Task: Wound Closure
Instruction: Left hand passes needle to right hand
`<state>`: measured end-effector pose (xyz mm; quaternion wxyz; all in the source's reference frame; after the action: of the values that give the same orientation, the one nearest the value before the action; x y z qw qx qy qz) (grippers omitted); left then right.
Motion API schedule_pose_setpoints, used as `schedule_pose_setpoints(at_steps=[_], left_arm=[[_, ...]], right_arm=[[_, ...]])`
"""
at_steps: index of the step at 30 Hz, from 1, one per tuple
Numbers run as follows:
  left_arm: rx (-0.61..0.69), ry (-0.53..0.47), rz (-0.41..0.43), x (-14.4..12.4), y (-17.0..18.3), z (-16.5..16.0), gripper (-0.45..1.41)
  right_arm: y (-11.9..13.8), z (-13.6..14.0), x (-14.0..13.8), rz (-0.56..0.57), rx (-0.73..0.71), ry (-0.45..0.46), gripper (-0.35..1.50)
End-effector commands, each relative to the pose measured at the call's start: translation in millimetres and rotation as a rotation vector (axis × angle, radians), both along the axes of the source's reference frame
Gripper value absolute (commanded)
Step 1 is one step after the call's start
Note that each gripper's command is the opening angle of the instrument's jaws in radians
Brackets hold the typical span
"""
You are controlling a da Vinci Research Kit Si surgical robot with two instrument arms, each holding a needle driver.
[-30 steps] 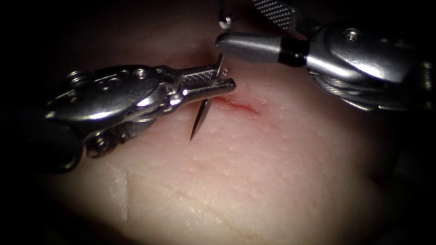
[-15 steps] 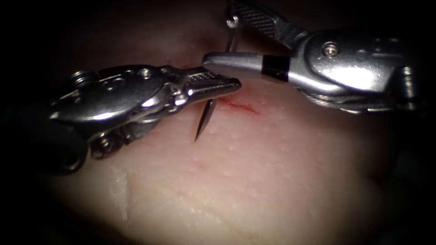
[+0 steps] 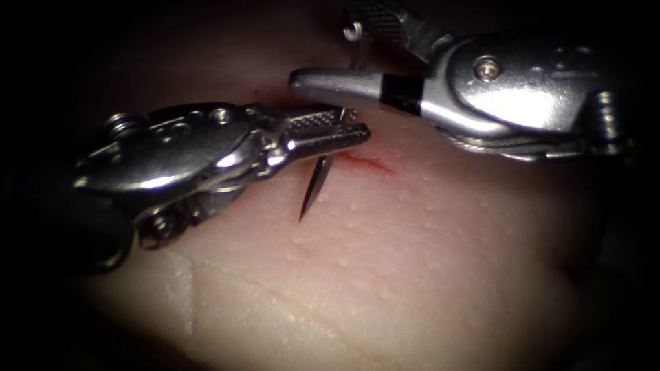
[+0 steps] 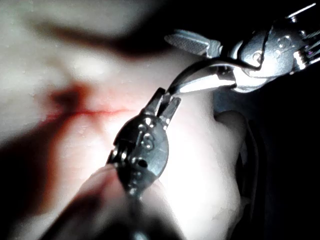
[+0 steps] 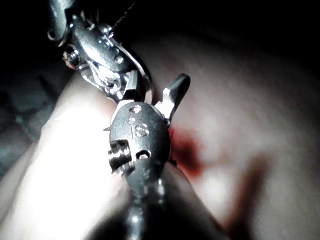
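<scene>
Tissue (image 3: 412,261) beneath; left end effector (image 3: 347,130) grips needle (image 3: 313,189).

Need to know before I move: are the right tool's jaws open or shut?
Open. The right tool has its jaws spread around the needle, which the left tool holds above the tissue.

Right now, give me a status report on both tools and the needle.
Left end effector shut on needle near its tip, point free above tissue. Right end effector open around needle's tail end. Left jaws partly blocking the cut.
</scene>
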<state>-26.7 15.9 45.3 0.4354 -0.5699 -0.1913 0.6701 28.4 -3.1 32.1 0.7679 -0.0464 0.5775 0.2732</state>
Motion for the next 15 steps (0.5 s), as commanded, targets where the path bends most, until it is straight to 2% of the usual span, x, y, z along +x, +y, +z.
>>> schedule_pose_setpoints(at_steps=[1, 2, 3, 5, 6, 15], left_arm=[[0.003, -0.012, 0.006, -0.6, -0.8, 0.3, -0.45], [0.003, -0.012, 0.006, -0.6, -0.8, 0.3, -0.45], [0.003, -0.013, 0.007, -0.6, -0.9, 0.3, -0.45], [0.002, -0.017, 0.010, -0.6, -1.0, 0.2, -0.45], [0.002, -0.018, 0.011, -0.6, -1.0, 0.2, -0.45], [0.023, -0.042, 0.020, -0.7, -1.2, -0.1, -0.45]], right_arm=[[-0.6, 0.4, 0.6, -0.010, -0.012, -0.001, 0.36], [-0.6, 0.4, 0.6, -0.010, -0.012, -0.001, 0.36], [-0.7, 0.4, 0.5, -0.013, -0.017, -0.003, 0.09], [-0.7, 0.4, 0.4, -0.019, -0.030, 0.001, -0.28], [-0.7, 0.4, 0.3, -0.023, -0.037, 0.006, -0.35], [-0.7, 0.4, -0.1, -0.040, -0.045, 0.023, -0.35]])
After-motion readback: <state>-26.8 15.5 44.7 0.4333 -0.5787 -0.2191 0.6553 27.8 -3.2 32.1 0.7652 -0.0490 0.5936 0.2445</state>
